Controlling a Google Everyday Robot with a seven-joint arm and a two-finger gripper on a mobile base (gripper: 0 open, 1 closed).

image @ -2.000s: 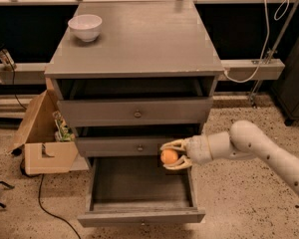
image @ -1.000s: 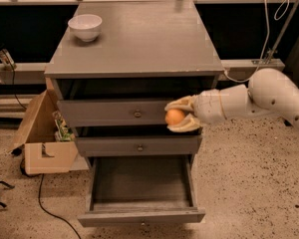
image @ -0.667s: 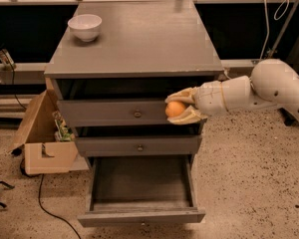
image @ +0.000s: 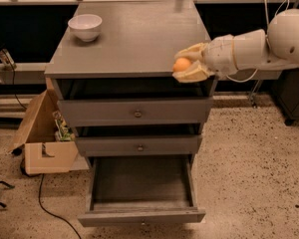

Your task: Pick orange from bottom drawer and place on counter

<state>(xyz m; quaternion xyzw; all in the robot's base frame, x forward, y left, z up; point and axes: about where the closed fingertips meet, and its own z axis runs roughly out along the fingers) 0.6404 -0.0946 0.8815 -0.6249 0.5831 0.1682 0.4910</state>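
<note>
Reaching level from the right, the gripper (image: 185,63) clasps the orange (image: 182,64) at the counter (image: 129,39) edge.

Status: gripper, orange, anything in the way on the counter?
Gripper shut on orange, at front right edge of counter. Orange held, not yet set down. Bottom drawer open. White bowl back left, far from gripper.

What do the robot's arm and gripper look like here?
The arm is white and smooth, with a bulbous rounded joint and a cylindrical wrist segment. The gripper, at the front right corner of the counter as seen, has two cream-yellow curved fingers on a white base.
</note>
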